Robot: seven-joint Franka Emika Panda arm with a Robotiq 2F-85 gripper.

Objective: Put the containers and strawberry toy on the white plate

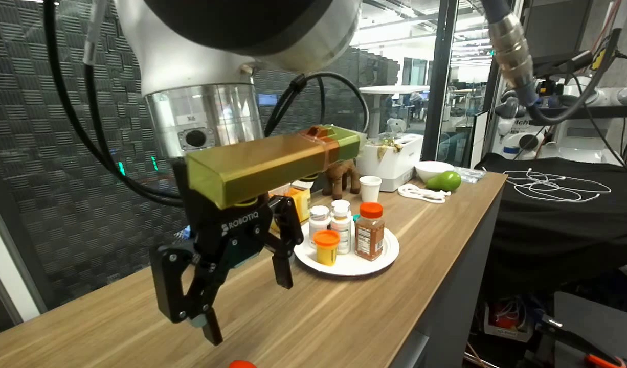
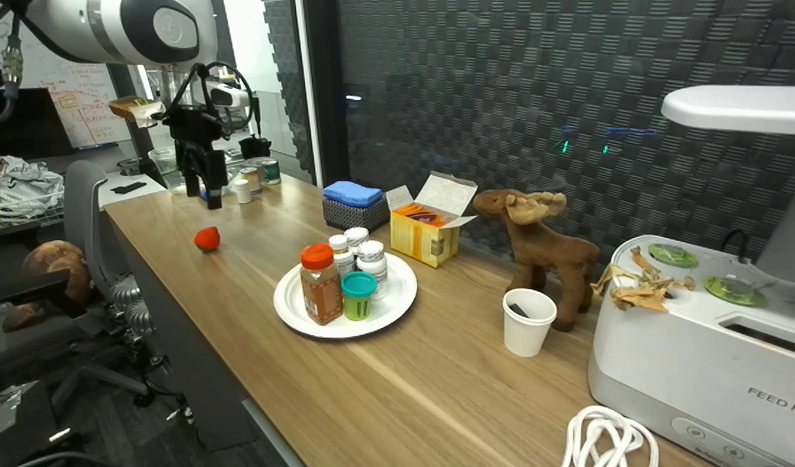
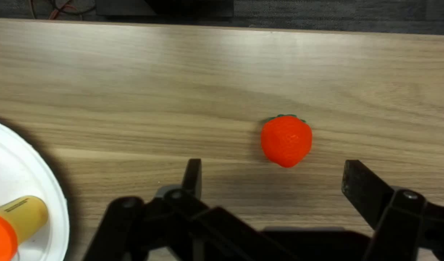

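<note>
The red strawberry toy (image 3: pixel 286 142) rests on the wooden table (image 3: pixel 135 90), well apart from the white plate (image 2: pixel 399 295). In the wrist view it appears to lie on its side, leafy crown towards the table edge and the floor (image 3: pixel 334 16), tip pointing the opposite way, so its long axis runs across the table's width. Above the table hangs the black gripper (image 1: pixel 247 304), its two fingers spread wide apart. Only the wrist view shows the green leaves; in an exterior view just a red sliver of the toy (image 1: pixel 242 364) shows at the bottom border. On the plate stand a spice jar (image 2: pixel 321 292) with a red lid and reddish-brown contents, three white bottles (image 2: pixel 373 267) and a green tub (image 2: pixel 357 303) with a teal lid. A yellow tub (image 1: pixel 326 251) with an orange lid, also on the plate, shows in an exterior view and in the wrist view. Farther along the table, a white cup (image 2: pixel 526 334) holds something dark (image 2: pixel 518 311), too hidden to name, beside a brown toy moose (image 2: pixel 553 250); an open yellow carton (image 2: pixel 414 241) near the plate holds orange packets (image 2: pixel 414 211)
</note>
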